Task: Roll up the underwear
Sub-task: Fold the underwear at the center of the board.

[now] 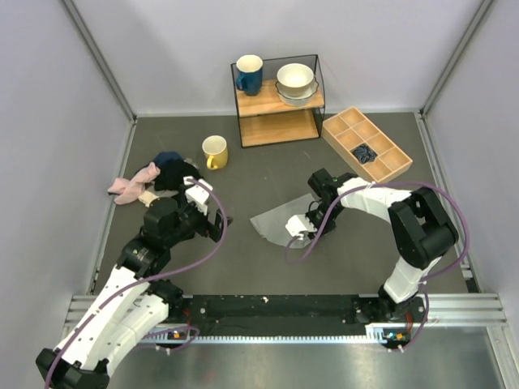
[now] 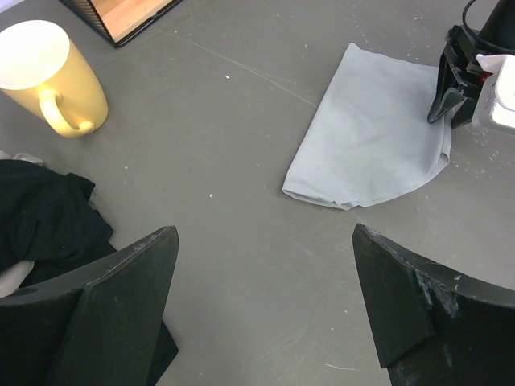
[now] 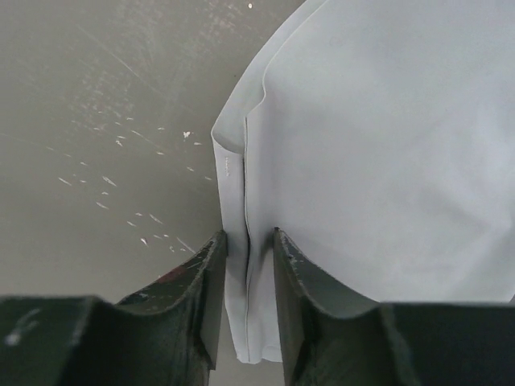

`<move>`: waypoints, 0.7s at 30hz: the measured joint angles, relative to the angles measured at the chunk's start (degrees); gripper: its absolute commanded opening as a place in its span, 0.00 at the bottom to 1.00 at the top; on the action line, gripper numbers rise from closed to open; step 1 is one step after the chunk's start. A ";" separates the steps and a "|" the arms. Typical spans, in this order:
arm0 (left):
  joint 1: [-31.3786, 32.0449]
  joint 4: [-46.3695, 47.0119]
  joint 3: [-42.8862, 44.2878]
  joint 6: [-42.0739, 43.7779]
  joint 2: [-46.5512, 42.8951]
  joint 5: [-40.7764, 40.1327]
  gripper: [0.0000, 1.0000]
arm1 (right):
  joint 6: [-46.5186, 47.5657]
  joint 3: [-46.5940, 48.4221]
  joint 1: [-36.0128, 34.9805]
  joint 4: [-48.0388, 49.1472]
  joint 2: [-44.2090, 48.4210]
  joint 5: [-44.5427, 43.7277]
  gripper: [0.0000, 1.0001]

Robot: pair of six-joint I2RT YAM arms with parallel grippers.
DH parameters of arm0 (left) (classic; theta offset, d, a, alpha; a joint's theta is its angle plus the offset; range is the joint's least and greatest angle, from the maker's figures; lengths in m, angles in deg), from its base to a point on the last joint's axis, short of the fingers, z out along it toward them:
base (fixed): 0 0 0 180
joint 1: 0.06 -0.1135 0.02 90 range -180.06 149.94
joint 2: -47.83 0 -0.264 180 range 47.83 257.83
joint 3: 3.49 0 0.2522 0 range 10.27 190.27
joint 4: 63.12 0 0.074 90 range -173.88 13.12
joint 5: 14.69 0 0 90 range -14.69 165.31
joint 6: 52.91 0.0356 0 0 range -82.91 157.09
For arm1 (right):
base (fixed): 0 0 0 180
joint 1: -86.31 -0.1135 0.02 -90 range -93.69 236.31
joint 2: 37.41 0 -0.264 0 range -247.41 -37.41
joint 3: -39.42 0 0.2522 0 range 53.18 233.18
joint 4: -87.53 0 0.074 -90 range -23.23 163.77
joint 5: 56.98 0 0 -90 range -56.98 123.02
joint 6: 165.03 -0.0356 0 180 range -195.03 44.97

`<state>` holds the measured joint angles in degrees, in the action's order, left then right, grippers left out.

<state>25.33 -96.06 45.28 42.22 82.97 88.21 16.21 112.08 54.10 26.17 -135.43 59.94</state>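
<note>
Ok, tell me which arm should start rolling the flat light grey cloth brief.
Right. The right gripper pinches an edge of the light grey cloth brief between its jaws; the left gripper hangs open, apart from it, beside a black cloth heap.

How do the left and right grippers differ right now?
The left gripper has its fingers spread wide with nothing between them; the right gripper has them pinched on an edge of the underwear. The left one is beside the cloth, the right one on it. Both are black.

A yellow mug [image 1: 214, 151] stands near heaped clothes [image 1: 162, 175]; a dark bundle [image 1: 364, 151], perhaps socks, lies in a wooden tray [image 1: 390, 159].
</note>
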 measured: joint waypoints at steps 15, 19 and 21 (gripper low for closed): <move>0.00 0.37 -0.02 0.00 -1.14 1.86 0.95 | -3.28 1.07 -0.22 -0.02 -0.04 -0.59 0.00; 0.00 0.61 -0.04 0.00 -1.29 2.08 0.95 | -4.09 3.76 -0.28 -1.31 -0.33 -0.87 0.00; 0.00 0.76 -0.13 0.00 -1.27 2.27 0.95 | -4.35 5.57 -0.28 -1.97 -0.76 -0.87 0.01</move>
<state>25.33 -95.30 45.15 42.22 81.70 90.49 11.86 117.65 53.82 24.21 -136.20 59.07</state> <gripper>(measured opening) 0.951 0.009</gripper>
